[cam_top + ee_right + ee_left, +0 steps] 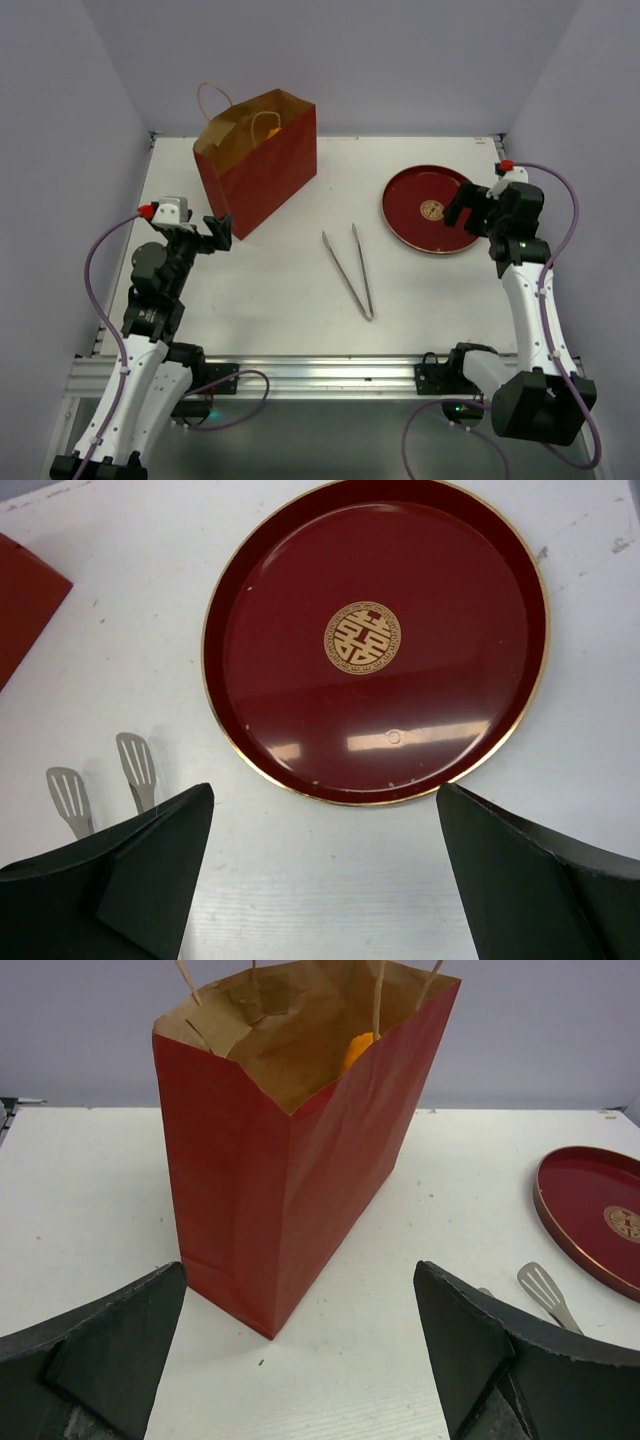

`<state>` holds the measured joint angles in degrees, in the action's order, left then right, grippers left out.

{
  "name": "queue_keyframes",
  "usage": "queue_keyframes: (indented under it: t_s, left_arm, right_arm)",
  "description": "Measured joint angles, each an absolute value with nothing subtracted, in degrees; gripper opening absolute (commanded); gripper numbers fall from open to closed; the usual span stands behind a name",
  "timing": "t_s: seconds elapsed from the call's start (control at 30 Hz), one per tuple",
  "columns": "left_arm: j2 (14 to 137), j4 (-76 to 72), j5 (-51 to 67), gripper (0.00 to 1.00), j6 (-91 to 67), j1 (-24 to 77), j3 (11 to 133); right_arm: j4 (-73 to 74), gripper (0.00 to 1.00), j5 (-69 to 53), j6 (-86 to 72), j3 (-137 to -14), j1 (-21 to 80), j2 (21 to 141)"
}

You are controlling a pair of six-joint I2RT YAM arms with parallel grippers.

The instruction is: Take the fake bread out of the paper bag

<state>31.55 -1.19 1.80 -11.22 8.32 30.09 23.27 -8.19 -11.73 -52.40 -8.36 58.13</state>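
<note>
The tall red paper bag with brown kraft lining stands upright, glossy orange toy bread barely peeking inside, perhaps more beneath. Left gripper and right gripper gape wide, empty. A reach in could topple that light bag.

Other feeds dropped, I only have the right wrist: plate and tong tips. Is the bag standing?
Observer: Yes, the paper bag stands upright on the far left, mouth open.
Operator: Any bread showing?
Observer: One orange piece of bread shows, down inside the bag's mouth.
Operator: Left gripper?
Observer: The left gripper is open and empty, facing the bag's near corner without gripping it.
</note>
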Motion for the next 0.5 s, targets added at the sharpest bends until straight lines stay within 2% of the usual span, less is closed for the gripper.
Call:
queue_keyframes:
  t_s: [0.2, 0.5]
  left_arm:
    - [32.7, -1.2, 2.7, 1.00, -11.5, 8.3, 30.8]
    - [33.6, -1.2, 3.3, 1.00, -11.5, 8.3, 30.8]
  right_arm:
    - [26.5, 0.99, -16.6, -2.0, -54.3, -8.4, 61.2]
    - [34.1, 0.99, -37.3, 16.8, -54.8, -4.8, 61.7]
